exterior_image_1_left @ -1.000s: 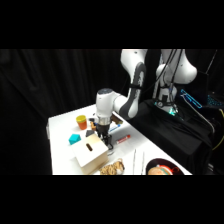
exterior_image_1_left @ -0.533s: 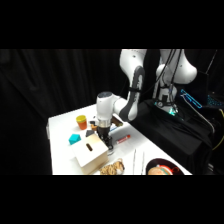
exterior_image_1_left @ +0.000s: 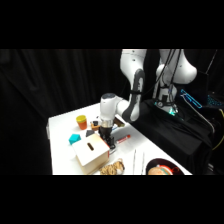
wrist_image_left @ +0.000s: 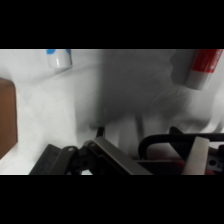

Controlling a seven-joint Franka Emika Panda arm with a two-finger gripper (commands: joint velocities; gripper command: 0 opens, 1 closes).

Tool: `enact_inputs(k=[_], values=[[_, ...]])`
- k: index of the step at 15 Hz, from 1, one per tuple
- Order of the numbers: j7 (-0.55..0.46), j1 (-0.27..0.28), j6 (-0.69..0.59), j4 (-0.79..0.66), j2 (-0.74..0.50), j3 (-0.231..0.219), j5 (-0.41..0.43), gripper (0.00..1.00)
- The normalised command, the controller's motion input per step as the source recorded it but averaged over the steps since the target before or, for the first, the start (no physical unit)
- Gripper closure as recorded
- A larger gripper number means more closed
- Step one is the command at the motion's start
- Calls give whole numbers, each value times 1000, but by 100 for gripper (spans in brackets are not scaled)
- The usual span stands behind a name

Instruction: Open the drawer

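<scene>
In the side view the white arm (exterior_image_1_left: 131, 97) reaches down from the upper right, and its gripper (exterior_image_1_left: 107, 141) hangs low over the white table (exterior_image_1_left: 62, 150), right at the upper right edge of the pale wooden box (exterior_image_1_left: 92, 152). The box sits near the table's front edge, its top showing a dark slot (exterior_image_1_left: 90, 146). From the gripper, the box lies at about 8 o'clock, just beside it and perhaps touching; the view does not settle contact. The drawer itself cannot be told apart from the box body here, as the gripper hides the side it faces.

In the wrist view a dark loop handle (wrist_image_left: 167, 142) shows at the lower right, close against the gripper's black linkage (wrist_image_left: 95, 157) rising from the bottom edge. The loop is not grasped, and the gripper stands fully open.

Around the box: a teal block (exterior_image_1_left: 74, 138) sits at its 10 o'clock, and an orange cup-like object (exterior_image_1_left: 81, 121) stands farther back at about 11 o'clock. A red-and-white marker (exterior_image_1_left: 123, 138) lies on the table at 3 o'clock from the gripper; the wrist view shows its red end (wrist_image_left: 201, 68) at the upper right. A plate of food (exterior_image_1_left: 161, 169) sits at the table's lower right corner, and a tiger-striped object lies just below the box.
</scene>
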Motion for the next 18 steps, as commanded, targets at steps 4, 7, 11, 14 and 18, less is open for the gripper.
enact_inputs(k=[4,7,11,14,18], values=[[-49,15,319,-465,-179,-61,10,0],[-37,18,239,-498,-240,-71,7,0],[-37,35,144,-443,-247,-77,5,0],[-38,59,108,-399,-235,-92,6,0],[-44,84,110,-377,-213,-110,5,0]])
